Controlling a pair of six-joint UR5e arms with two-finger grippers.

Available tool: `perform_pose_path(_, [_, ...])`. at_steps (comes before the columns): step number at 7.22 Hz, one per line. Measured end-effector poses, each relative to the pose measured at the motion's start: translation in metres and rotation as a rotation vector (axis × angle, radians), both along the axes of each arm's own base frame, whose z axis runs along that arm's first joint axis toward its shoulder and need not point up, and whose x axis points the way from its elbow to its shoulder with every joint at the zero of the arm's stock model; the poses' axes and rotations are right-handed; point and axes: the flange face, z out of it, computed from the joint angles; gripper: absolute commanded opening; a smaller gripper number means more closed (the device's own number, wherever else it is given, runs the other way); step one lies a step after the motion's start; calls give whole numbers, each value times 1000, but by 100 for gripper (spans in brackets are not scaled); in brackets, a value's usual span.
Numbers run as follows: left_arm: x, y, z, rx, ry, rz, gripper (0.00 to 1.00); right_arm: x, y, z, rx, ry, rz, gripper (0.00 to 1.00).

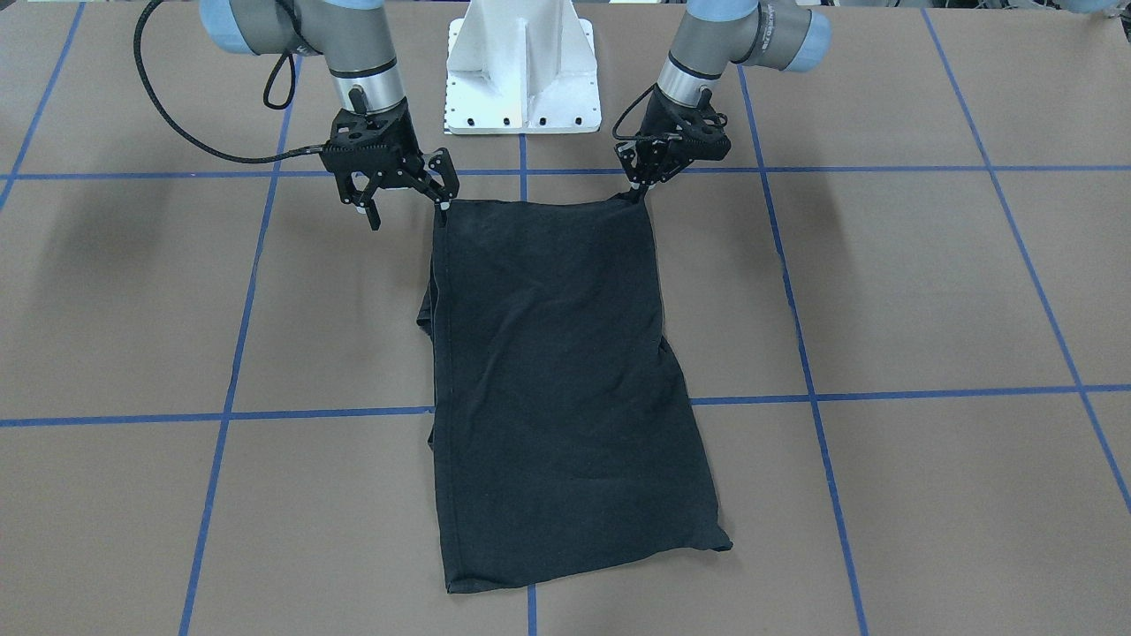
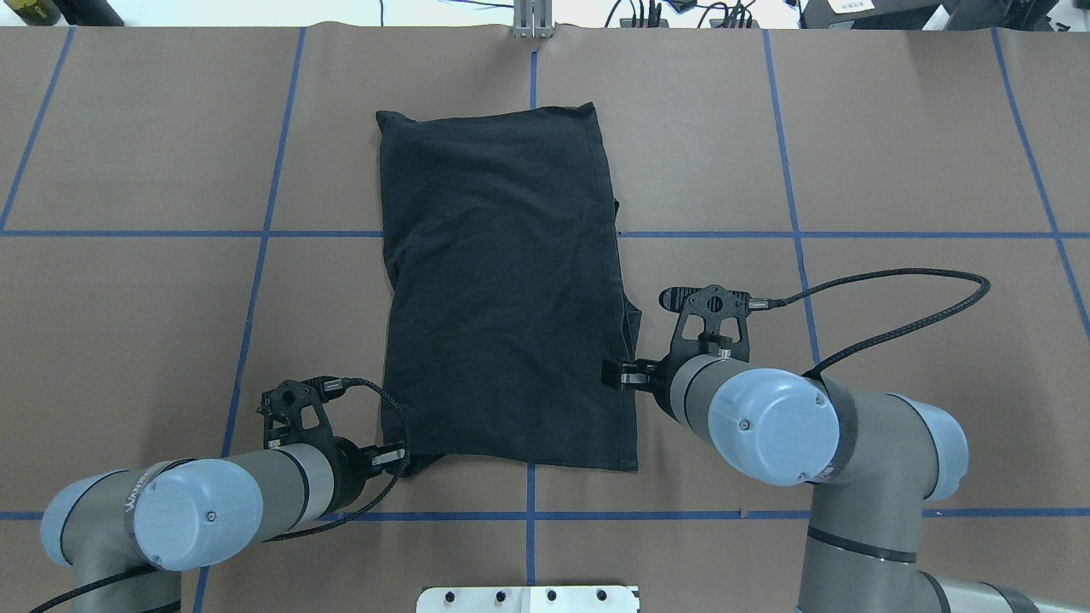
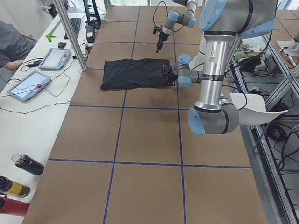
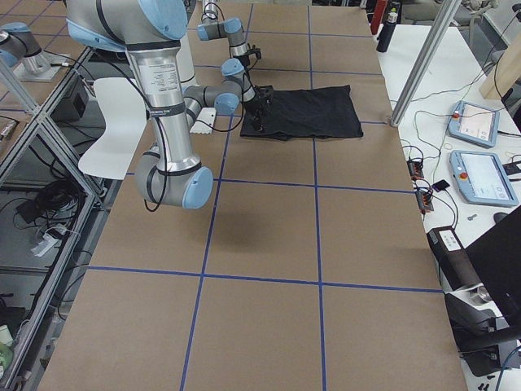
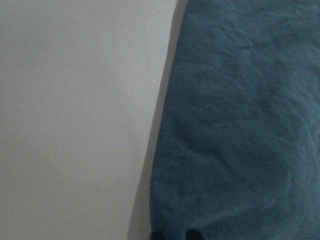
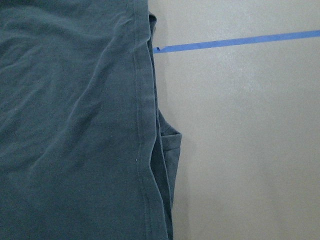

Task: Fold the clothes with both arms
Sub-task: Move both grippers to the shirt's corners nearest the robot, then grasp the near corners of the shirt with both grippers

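The black T-shirt (image 1: 557,371) lies folded into a long rectangle on the brown table, plain side up, with its graphic and logo hidden. It also shows in the overhead view (image 2: 502,281). My left gripper (image 1: 636,187) is shut on the shirt's near corner by the robot base, and it sits at that corner in the overhead view (image 2: 398,460). My right gripper (image 1: 406,208) is open and raised slightly, with one finger (image 1: 444,201) beside the other near corner. The left wrist view shows the fabric's edge (image 5: 240,125). The right wrist view shows the hemmed side edge (image 6: 70,125).
The white pedestal base (image 1: 521,71) stands just behind the shirt's near edge. Blue tape lines (image 1: 309,412) grid the brown table (image 1: 928,291). Tablets (image 3: 29,85), bottles (image 3: 28,164) and an operator (image 3: 9,42) are on a side table beyond the far end.
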Motion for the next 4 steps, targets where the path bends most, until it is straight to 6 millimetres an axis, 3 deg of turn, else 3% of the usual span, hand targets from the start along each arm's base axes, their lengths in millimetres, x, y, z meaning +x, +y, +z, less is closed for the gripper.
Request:
perform_pose_path(1, [-1,0,-2,1,4,0,0,-11,7,3,-21,-5,22,94])
perform_pose_path(3, [-2,0,-4,2,10,0,0,-33,14,15,-63,-3,93,75])
perform_pose_path(4, [-3,1,-5,2,12,0,0,-45,13,18,-74,-1,124,72])
